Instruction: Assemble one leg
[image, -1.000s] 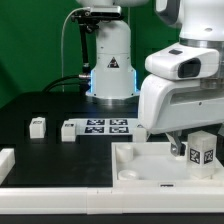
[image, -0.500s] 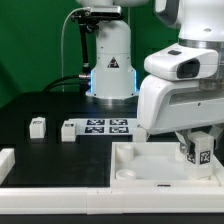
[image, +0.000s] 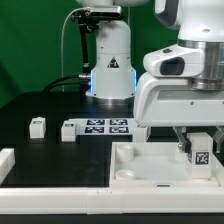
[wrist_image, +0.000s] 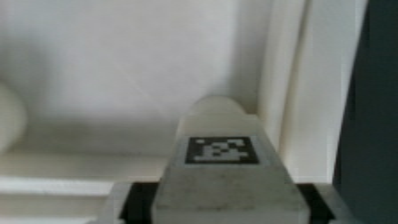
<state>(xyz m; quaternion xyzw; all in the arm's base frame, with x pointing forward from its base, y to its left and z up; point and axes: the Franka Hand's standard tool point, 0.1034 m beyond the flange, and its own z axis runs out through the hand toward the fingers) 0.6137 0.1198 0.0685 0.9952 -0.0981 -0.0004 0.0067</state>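
Black table — pincer grips the leg near the panel edge.

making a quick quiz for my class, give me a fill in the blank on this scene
1. The gripper holds a leg with a black-and-white ____ on its face.
2. The held leg is over the large white ____.
3. In the exterior view, the marker board lies on the ____ table.
4. A loose leg sits to the marker board's ____ in the exterior view.

Missing words: marker; panel; black; left
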